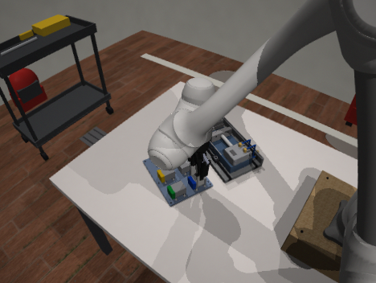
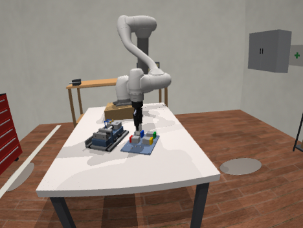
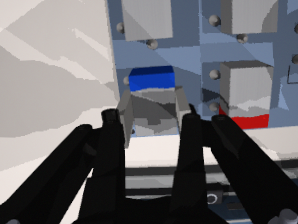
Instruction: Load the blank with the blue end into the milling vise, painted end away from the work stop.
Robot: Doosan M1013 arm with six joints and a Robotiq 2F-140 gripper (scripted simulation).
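The blank with the blue end (image 3: 152,92) lies on the blue infeed plate (image 1: 178,181), in the corner nearest the vise; it also shows in the top view (image 1: 192,182) and the exterior view (image 2: 140,133). My gripper (image 3: 154,100) stands straight down over it and is shut on its grey body, fingers on its two long sides. The blank still rests on the plate. The milling vise (image 1: 233,154) sits beside the plate on its raised plate, also in the exterior view (image 2: 105,137). Its jaw gap is partly hidden by my arm.
A brown base block (image 1: 321,219) stands at the table's far corner. A black cart (image 1: 48,76) stands off the table.
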